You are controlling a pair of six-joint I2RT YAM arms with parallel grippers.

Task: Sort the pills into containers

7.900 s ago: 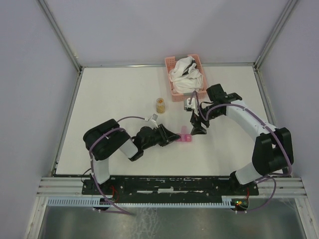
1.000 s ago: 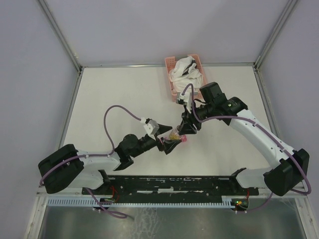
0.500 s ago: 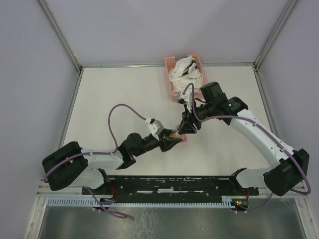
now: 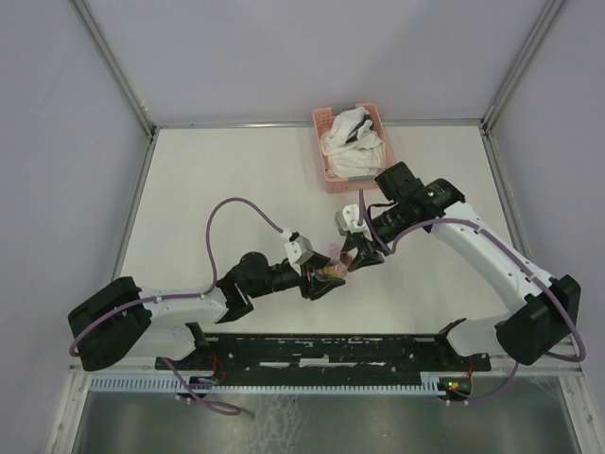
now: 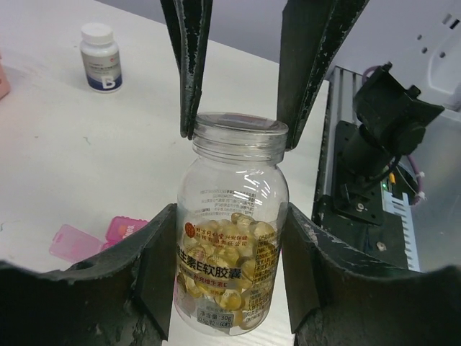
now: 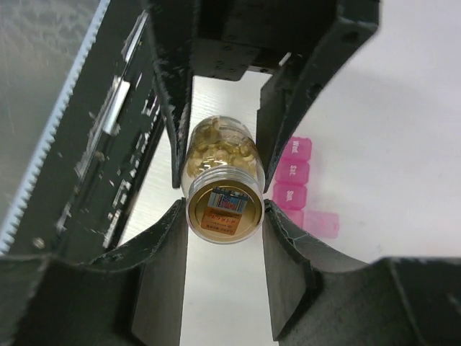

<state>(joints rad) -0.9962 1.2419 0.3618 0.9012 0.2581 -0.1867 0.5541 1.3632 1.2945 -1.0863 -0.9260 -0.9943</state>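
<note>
A small clear jar of yellow pills hangs well above the table, between both arms. My left gripper is shut on the jar's body, a pad against each side. My right gripper is shut on the jar's gold-faced top, its fingertips at the rim. The containers, a short magenta-pink strip box, lie on the table beside the jar, with one lid flap folded out.
A white-capped white bottle stands further back on the table. The pink lattice basket with white cloth sits at the far edge. The arms' black base rail runs along the near edge.
The left jaws, wide a second ago, have come in against the jar's body. Both grippers and the jar have shifted slightly toward the near edge. The right grip on the top is unchanged.
</note>
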